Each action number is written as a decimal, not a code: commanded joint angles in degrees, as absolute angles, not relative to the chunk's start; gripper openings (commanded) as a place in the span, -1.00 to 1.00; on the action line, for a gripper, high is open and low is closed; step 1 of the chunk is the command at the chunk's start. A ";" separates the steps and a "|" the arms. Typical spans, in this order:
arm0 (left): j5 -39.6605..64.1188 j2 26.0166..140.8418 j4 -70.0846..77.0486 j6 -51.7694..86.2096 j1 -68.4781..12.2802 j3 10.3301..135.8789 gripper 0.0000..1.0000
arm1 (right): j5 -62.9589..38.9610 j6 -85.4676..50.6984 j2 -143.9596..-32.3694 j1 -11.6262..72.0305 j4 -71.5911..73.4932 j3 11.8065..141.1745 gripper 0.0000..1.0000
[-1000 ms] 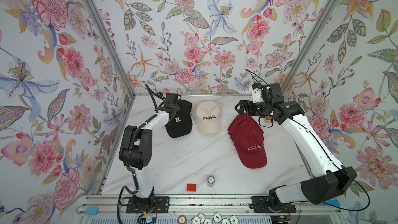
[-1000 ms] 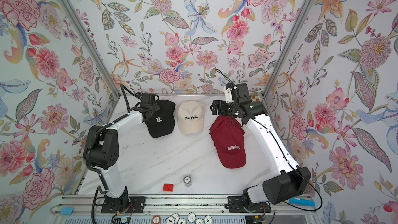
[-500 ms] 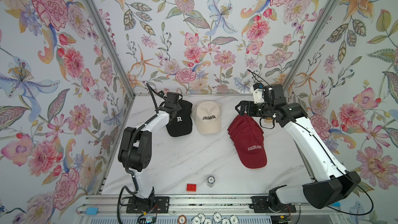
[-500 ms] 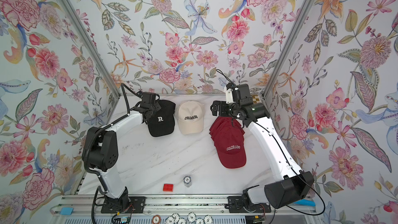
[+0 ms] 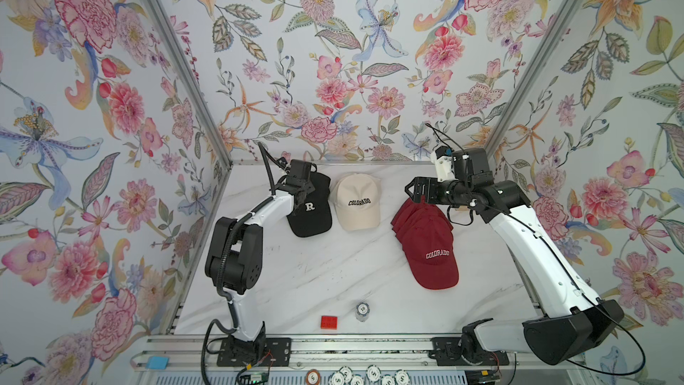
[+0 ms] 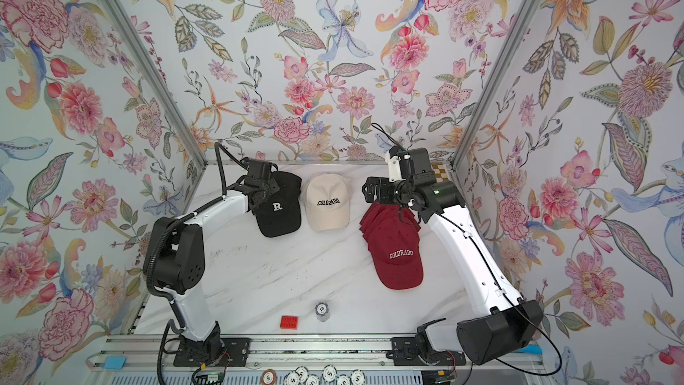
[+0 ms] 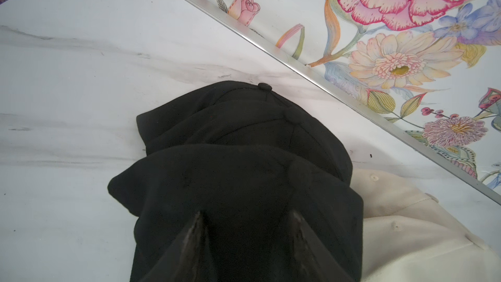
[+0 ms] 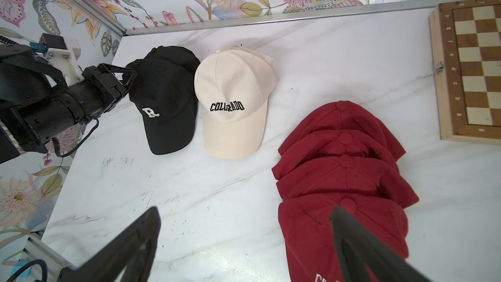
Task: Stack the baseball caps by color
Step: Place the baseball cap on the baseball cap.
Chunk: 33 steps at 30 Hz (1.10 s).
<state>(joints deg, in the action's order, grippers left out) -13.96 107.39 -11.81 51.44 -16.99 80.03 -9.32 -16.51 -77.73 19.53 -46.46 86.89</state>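
Both arms have shifted since a second ago, the right elbow dropping slightly toward the near rail; only the top black cap has moved, slightly to the right.

The right gripper (image 5: 409,192) hovers just above the rear of the pile of four maroon fabric caps (image 5: 429,242), whose top cap reads "COLORADO" in white. Its jaws are spread wide and empty in the right wrist view (image 8: 244,240).

The left gripper (image 5: 301,194) sits on the back of the pile of three black fabric caps (image 5: 311,216); the top one bears a white "R". In the left wrist view its fingers (image 7: 195,240) stand partly apart against the top crown, but I cannot tell whether they pinch the cloth.

Between the two piles lie the cream fabric caps (image 5: 357,201) with black "COLORADO", just beside the black ones. All three piles rest at the far side of the white marble counter (image 5: 296,275).
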 commanded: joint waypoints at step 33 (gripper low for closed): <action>-14.58 98.97 -15.16 47.13 -18.01 85.87 0.88 | -10.97 -15.42 -74.56 17.66 -46.01 84.08 0.97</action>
